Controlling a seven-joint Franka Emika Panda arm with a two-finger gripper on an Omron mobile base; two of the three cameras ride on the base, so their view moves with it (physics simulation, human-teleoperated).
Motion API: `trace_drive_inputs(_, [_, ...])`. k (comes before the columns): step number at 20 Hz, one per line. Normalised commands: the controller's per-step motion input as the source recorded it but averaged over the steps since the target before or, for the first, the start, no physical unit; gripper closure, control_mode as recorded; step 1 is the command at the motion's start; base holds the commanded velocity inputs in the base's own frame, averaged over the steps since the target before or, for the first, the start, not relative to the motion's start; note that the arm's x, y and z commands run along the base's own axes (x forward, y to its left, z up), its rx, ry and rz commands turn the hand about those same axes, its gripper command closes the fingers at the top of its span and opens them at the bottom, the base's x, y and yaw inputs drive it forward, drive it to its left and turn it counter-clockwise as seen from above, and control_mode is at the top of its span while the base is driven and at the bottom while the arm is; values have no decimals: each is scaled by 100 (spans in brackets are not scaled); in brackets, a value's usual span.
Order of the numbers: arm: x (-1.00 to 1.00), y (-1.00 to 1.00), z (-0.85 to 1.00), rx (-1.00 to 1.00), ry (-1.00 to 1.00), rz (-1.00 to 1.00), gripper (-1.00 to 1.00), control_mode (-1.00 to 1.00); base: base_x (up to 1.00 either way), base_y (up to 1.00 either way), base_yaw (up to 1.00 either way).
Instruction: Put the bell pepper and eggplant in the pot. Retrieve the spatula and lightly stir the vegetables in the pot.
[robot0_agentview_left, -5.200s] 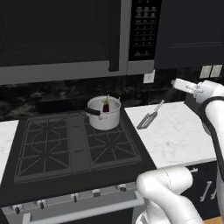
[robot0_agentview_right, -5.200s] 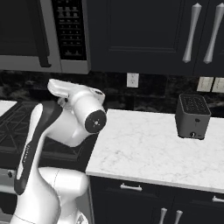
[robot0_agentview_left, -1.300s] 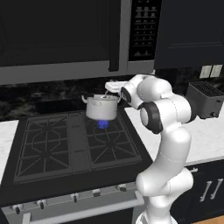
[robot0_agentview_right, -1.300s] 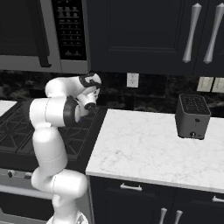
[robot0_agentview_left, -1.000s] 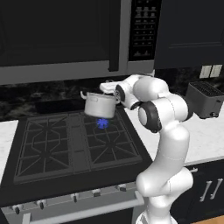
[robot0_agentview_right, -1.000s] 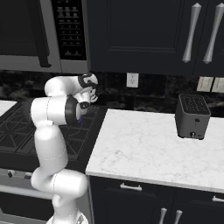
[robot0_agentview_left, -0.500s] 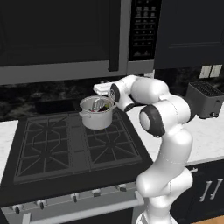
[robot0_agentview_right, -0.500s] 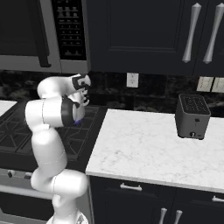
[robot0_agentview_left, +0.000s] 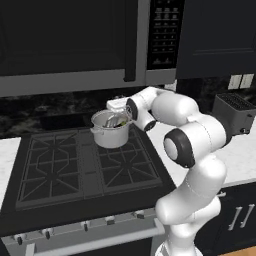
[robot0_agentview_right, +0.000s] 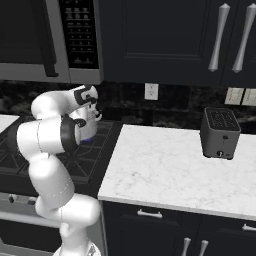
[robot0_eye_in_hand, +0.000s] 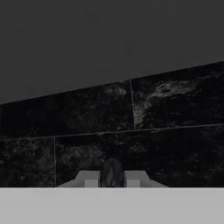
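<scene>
Silver-grey, one pot (robot0_agentview_left: 111, 131) sits on one stove (robot0_agentview_left: 75, 165), pincer (robot0_eye_in_hand: 112, 174) clenched on one dark handle.

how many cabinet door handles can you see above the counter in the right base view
2. Both are long silver upper cabinet handles in the top right of the right base view: one left of the other, above the toaster. More may lie beyond the frame's right edge.
</scene>
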Motion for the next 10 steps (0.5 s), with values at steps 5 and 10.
trace_drive_inputs(5, [-7,52,-19,0,18,0,100,-100,0,0,0])
trace_drive_inputs(10, [-3,13,0,-7,8,-3,100,-100,0,0,0])
